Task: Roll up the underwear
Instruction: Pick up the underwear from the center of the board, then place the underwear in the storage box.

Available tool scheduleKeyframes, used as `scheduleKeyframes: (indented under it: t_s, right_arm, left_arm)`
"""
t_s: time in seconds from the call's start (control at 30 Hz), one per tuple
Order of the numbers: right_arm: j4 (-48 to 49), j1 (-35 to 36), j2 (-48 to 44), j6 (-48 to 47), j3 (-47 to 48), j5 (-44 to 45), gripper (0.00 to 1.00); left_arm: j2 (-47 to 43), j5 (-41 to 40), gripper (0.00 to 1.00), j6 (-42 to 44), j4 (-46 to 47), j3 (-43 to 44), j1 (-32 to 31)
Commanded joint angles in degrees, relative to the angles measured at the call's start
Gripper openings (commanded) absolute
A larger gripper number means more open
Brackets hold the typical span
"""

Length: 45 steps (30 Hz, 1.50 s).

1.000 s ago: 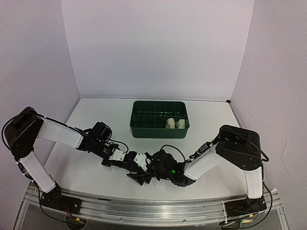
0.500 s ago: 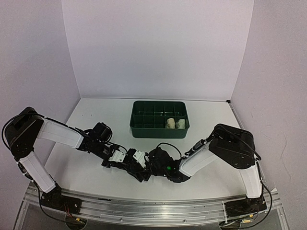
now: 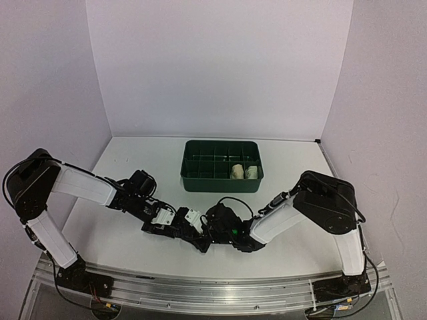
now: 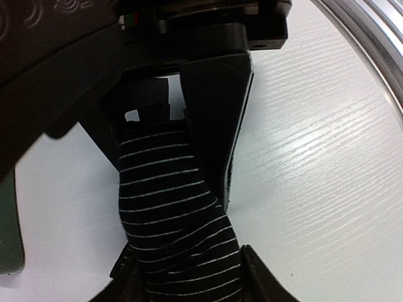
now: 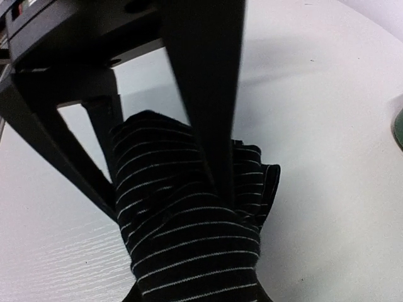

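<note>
From overhead, both arms reach in to one spot near the 6 o'clock edge of the bench (image 3: 300,173). The black striped underwear (image 4: 167,207) lies there, bunched into a twisted rope between the two claws and resting on the white surface. My left wrist camera shows the right claw (image 4: 170,170) at 12 o'clock with a finger on either side of the cloth, pinching it. My right wrist camera shows the left claw (image 5: 167,195) coming in from 12 o'clock. Its fingers bracket the thick end of the bundle and one of them is sunk into the folds. I cannot tell whether it grips the cloth or only touches it. The dark green tray (image 3: 220,185) sits apart at 12 o'clock from the claws, with two pale rolls (image 3: 237,171) side by side in compartments toward its 4 o'clock corner.
</note>
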Motion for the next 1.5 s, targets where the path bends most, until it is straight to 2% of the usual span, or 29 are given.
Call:
scheduleKeyframes:
  t_s: [0.0,0.1,0.2,0.3,0.47,0.67,0.8,0.93,1.07,1.17,1.47]
  right_arm:
    - [-8.21,-0.17,-3.59,0.87,-2.28,2.82,0.07]
    - [-9.09,-0.19,-6.43,2.94,-4.37,5.41,0.00]
    - [-11.07,-0.74,-9.78,7.23,-6.12,8.51,0.00]
    - [-16.58,-1.68,-13.44,10.01,-5.75,11.59,0.00]
    - [-31.28,-4.15,-18.69,13.18,1.28,17.05,0.00]
    - [-50.44,-8.76,-21.23,18.36,14.52,29.07,0.00]
    - [-57.45,-11.46,-17.47,18.74,24.83,33.54,0.00]
    - [-64.79,-13.25,-9.64,18.71,36.03,36.78,0.00]
    - [-66.22,-15.23,-5.73,21.58,40.06,37.50,0.00]
    - [-66.30,-16.31,-2.96,20.37,43.51,37.53,0.00]
    - [-67.76,-17.62,3.21,21.84,48.57,33.36,0.00]
  left_arm:
    - [-0.83,0.04,0.55,-5.29,-4.96,3.19,-0.75]
    - [-2.94,0.78,0.68,-8.10,-7.36,5.27,0.96]
    - [-6.19,2.29,0.81,-8.57,-9.86,6.66,3.24]
    - [-10.07,3.55,0.89,-8.66,-10.83,7.24,5.07]
    - [-12.46,3.98,0.90,-17.55,-10.27,10.64,9.03]
    - [-13.78,-1.60,0.91,-30.45,-4.73,9.92,11.57]
    - [-15.16,-4.15,0.92,-35.68,-1.35,7.79,11.64]
    - [-16.22,-3.83,0.92,-37.60,-0.33,6.06,11.64]
    - [-17.25,-3.93,0.92,-37.70,0.09,4.77,11.65]
    - [-17.62,-3.87,0.92,-37.85,0.83,3.54,11.65]
    - [-17.83,-3.71,0.92,-37.98,1.67,2.41,11.63]
